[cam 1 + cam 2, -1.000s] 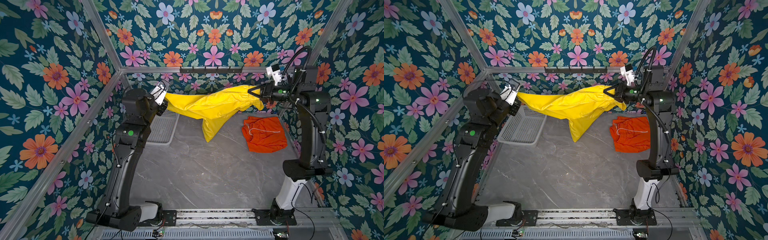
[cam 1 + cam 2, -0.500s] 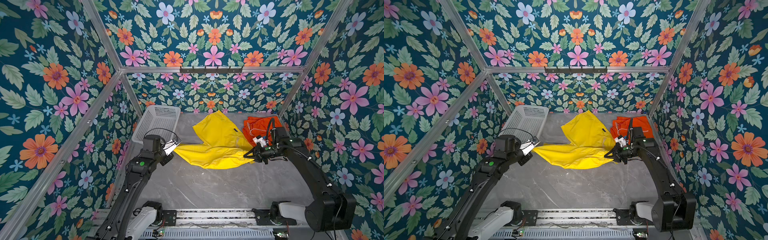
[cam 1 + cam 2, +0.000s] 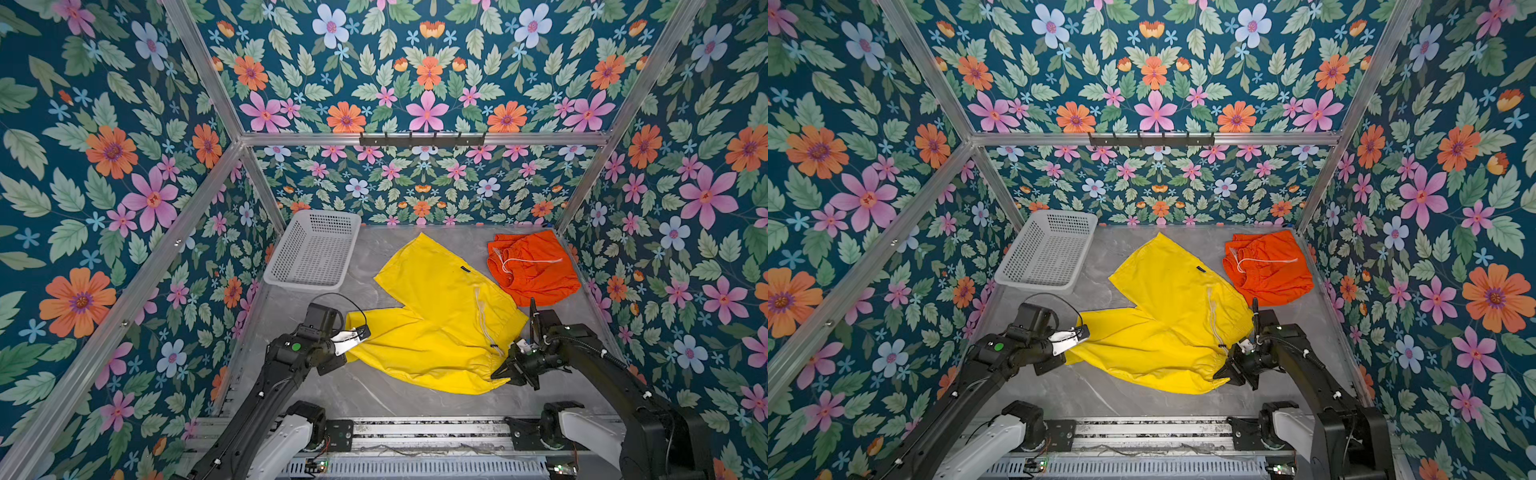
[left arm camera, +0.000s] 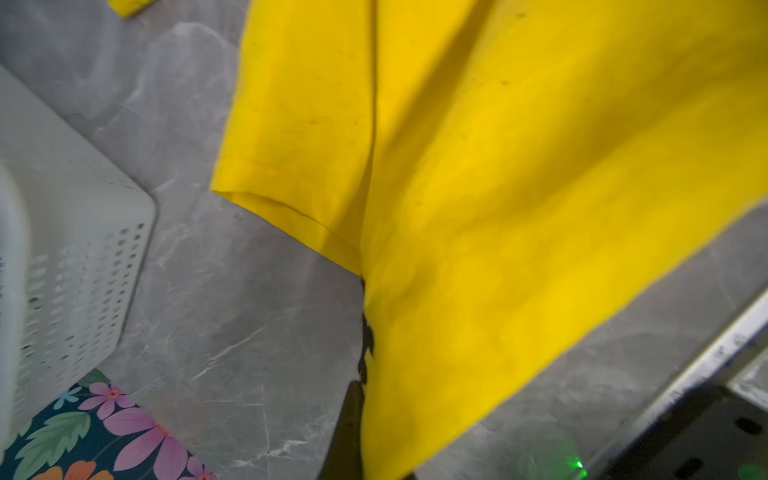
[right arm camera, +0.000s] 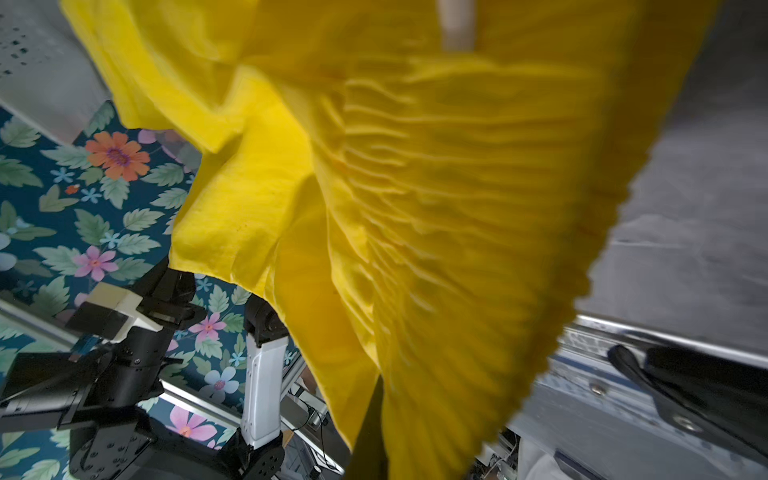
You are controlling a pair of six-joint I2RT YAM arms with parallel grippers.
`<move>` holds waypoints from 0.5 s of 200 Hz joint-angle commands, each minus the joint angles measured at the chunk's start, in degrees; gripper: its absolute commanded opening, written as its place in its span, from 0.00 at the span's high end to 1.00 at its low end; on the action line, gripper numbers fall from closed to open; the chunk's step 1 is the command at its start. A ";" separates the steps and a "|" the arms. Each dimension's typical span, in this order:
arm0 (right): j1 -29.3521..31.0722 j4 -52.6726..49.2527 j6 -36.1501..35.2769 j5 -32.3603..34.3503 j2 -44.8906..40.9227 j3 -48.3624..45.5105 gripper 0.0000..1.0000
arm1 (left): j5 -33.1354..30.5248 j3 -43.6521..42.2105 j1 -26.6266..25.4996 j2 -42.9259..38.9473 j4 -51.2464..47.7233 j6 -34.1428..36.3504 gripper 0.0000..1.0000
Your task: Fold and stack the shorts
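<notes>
Yellow shorts clamped by left tool and right tool.

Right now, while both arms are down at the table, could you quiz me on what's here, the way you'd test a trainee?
1. How many pairs of shorts lie in the white basket?
2. True or false: the orange shorts sit bunched near the far right corner of the table.
3. What are the left claw and the right claw both shut on?
A) the basket
B) the orange shorts
C) the yellow shorts

Key
1. Zero.
2. True.
3. C.
</notes>
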 commanded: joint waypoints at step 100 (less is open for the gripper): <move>0.04 -20.55 -1.29 10.73 -4.07 10.67 1.00 | -12.59 21.89 -3.07 8.47 -2.93 -1.54 1.00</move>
